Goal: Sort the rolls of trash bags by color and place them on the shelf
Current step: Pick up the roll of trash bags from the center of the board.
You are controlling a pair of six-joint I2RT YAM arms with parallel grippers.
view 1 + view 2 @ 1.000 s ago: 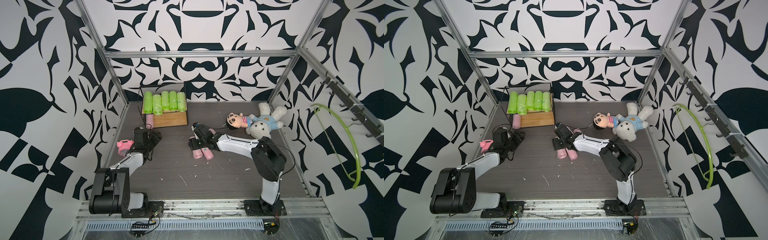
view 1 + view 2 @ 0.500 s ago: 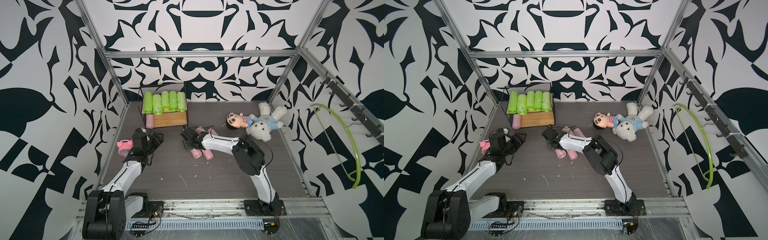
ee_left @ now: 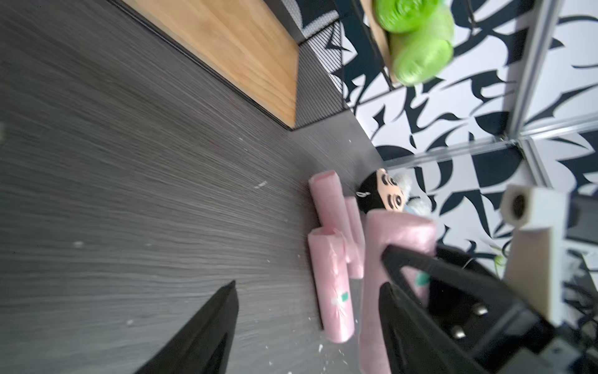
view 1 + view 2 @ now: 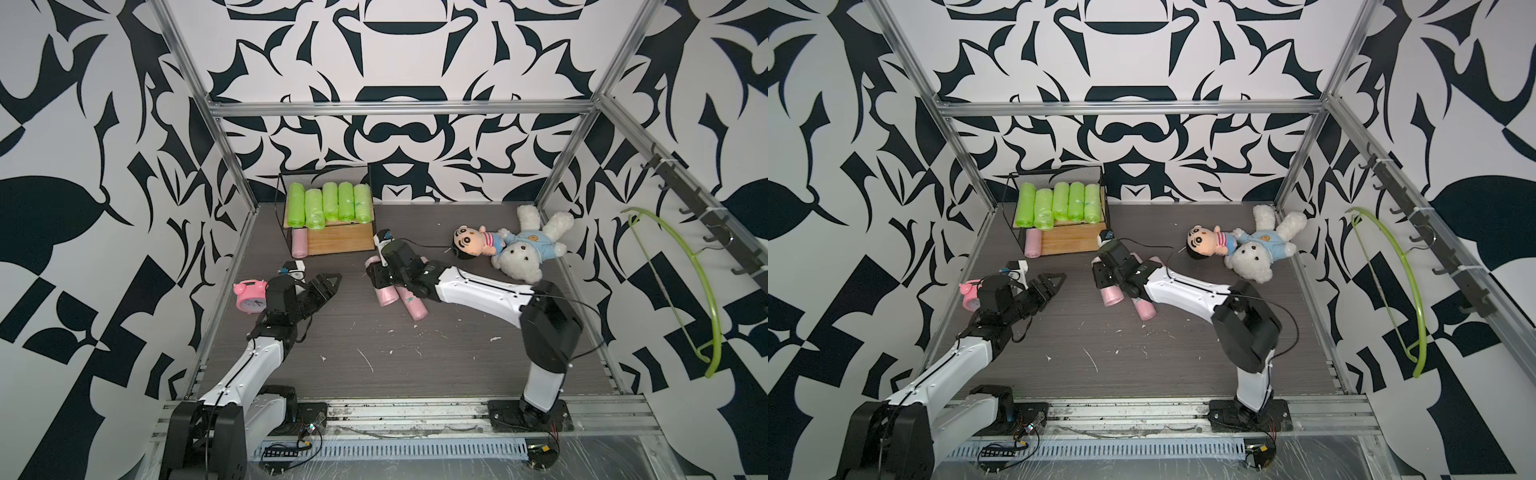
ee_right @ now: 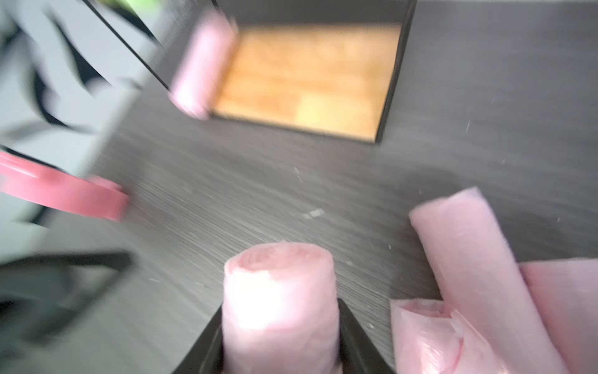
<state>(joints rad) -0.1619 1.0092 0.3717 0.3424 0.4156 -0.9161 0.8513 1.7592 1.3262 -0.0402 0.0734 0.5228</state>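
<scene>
Right gripper (image 5: 281, 309), clamped on a pink roll (image 5: 279, 281), should lift it level toward eleven o'clock, onto the shelf (image 4: 340, 241)'s lower board beside the shelved pink roll (image 4: 299, 243). Left gripper (image 4: 330, 282) waits at nine o'clock, fingers apart, empty.

Overhead pair; wrist views apparently low

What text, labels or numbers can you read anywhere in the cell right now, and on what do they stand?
No text can be read in any view.
Pink rolls: small teal label marks, blurred.
Green rolls on the shelf: faint label marks, too small.
Pink alarm clock: dial figures too small.
Teddy bear: round orange chest emblem, no legible letters.
</scene>
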